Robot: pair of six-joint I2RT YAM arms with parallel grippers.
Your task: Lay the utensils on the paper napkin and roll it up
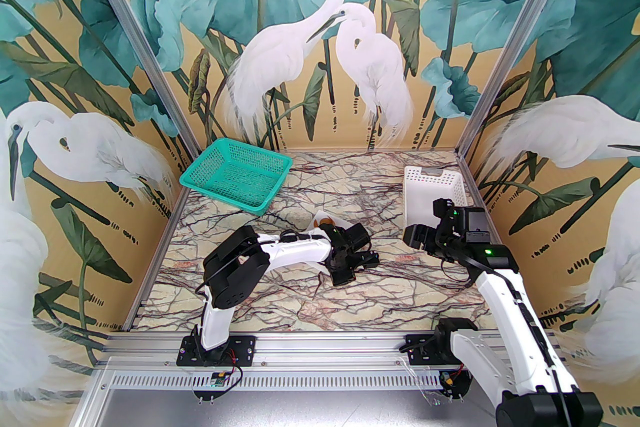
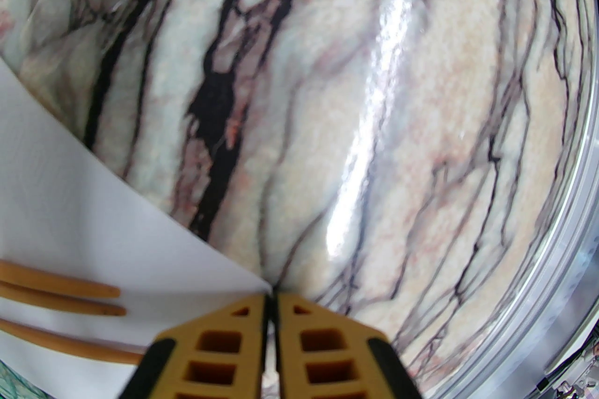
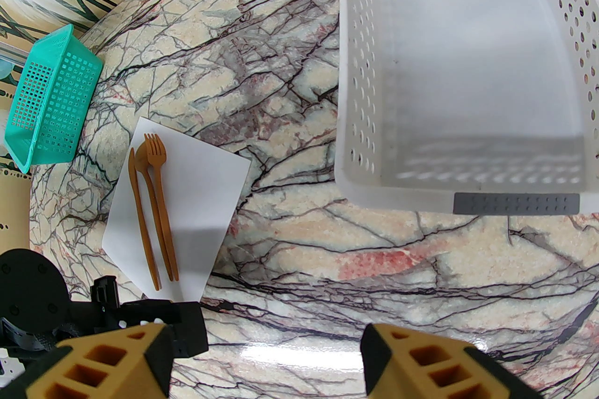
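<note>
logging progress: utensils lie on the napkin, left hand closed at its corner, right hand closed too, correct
Not quite: the right hand is open, its fingers well apart in the right wrist view. The utensils do lie on the napkin, with the left hand closed at its corner.

The left arm bends low over the marble-patterned table [image 1: 300,310], its left gripper [image 1: 345,265] pointed down beside a sliver of paper napkin [image 1: 316,221] where an orange-brown tip of the utensils [image 1: 326,218] peeks out. The right gripper [image 1: 419,240] hangs near a white basket [image 1: 435,189]; a teal basket [image 1: 235,174] sits far left beneath painted herons.
</note>
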